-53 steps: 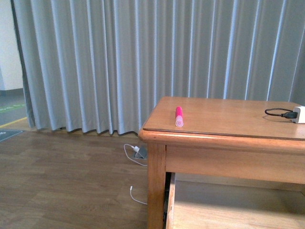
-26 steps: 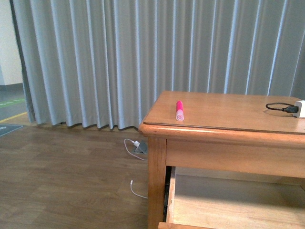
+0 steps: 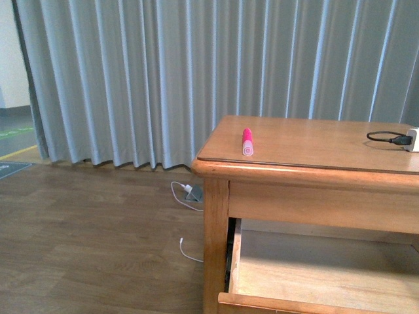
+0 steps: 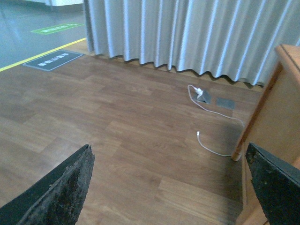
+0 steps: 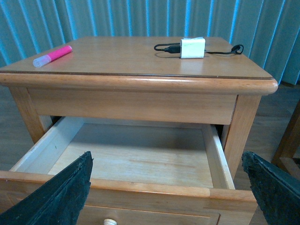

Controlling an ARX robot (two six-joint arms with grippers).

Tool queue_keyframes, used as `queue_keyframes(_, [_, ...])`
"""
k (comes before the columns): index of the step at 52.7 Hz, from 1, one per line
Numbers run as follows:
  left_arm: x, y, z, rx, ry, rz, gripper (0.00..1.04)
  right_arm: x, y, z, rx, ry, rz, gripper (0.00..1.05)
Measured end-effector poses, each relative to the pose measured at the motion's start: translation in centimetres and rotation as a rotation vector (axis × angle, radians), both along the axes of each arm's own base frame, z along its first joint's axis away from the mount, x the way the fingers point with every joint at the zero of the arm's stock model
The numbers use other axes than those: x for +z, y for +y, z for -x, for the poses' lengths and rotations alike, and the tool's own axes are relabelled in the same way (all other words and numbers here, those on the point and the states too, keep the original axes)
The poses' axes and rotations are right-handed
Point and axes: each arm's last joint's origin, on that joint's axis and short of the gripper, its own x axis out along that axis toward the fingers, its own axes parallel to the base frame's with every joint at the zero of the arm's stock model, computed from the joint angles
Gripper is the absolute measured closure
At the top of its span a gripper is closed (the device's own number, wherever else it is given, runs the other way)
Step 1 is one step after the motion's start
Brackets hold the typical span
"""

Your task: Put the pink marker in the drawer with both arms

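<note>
Left gripper (image 4: pixel 167 147): fingers spread wide, nothing between them, over the wooden floor (image 4: pixel 117 136).
Right gripper (image 5: pixel 166 154): fingers spread wide, holding nothing, facing the pulled-out drawer (image 5: pixel 213 150).
Pink marker (image 3: pixel 247 141): short, thick, bright pink with a paler round end. It lies flat on the cabinet top (image 3: pixel 314 147) near the front edge.
White plug (image 5: pixel 192 47): well apart from the marker.

We record an institutional indoor room, office or test hall, not clearly a home. Evidence: full-height grey pleated curtain (image 3: pixel 131 78), wood-plank floor (image 3: pixel 85 242), yellow floor line (image 4: pixel 42 55) beside a printed floor sign (image 4: pixel 52 60) — plus one honey-wood desk (image 3: pixel 314 140).
</note>
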Motion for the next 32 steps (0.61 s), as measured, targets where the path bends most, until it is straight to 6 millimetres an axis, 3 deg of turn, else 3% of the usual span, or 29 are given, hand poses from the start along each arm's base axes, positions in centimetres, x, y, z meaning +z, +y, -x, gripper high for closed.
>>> queue_keyframes(17, [3.5, -5.7, -9.3, -0.378, 0.042, -0.099, 0.06, 0.0, 0.0, 0.0, 0.000, 0.000, 0.000, 0.08])
queue_keyframes(32, [4.2, -11.0, -16.7, -0.524, 0.073, -0.124, 0.06, 0.0, 0.0, 0.0, 0.000, 0.000, 0.000, 0.08])
